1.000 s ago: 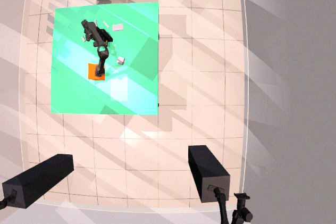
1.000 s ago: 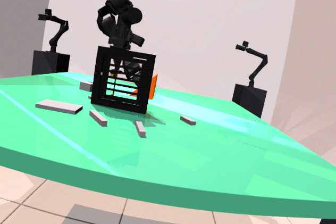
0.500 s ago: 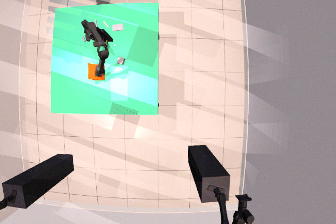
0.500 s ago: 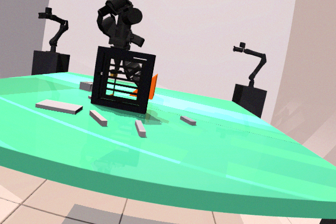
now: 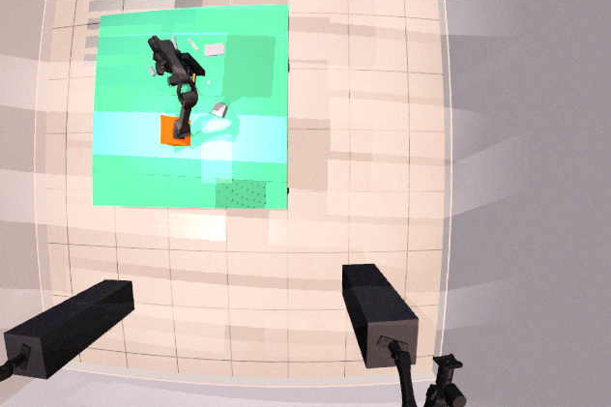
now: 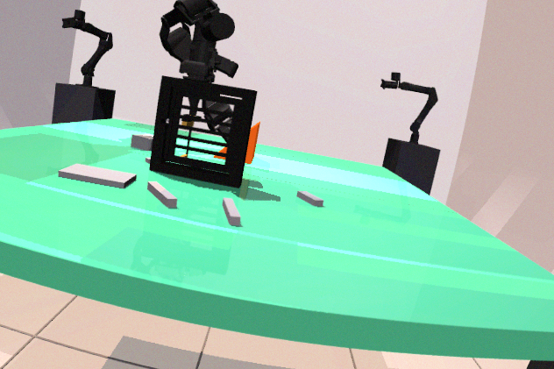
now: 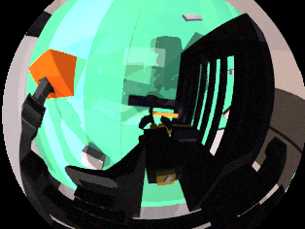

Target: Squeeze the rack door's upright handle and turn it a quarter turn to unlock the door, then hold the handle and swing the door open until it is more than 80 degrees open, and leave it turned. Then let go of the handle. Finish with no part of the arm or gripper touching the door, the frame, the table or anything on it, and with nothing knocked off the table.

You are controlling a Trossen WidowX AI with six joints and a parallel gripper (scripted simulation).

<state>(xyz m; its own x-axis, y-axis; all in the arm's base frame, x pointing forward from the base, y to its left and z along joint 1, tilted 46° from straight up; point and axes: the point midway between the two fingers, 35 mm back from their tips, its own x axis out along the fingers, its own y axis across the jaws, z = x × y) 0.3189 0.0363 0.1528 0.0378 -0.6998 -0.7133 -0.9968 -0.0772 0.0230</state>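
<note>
Claw pinches the rack handle

In the wrist view, an orange block (image 5: pixel 166 131) (image 6: pixel 252 143) (image 7: pixel 63 68) sits at the upper left, under the foot of the arm (image 5: pixel 187 98) (image 6: pixel 196 49) (image 7: pixel 32 114). A pale block (image 5: pixel 219 109) (image 6: pixel 141 141) (image 7: pixel 93 157) lies lower left on the green bench (image 5: pixel 148 185) (image 6: pixel 268 239) (image 7: pixel 104 97). At lower centre, the claw (image 6: pixel 195 80) (image 7: pixel 156 143) is pinching the dark handle (image 7: pixel 165 178), which shows an orange end. The black rack (image 5: pixel 194 64) (image 6: pixel 159 132) (image 7: pixel 262 73) fills the right side, upright; the door's angle I cannot tell.
</note>
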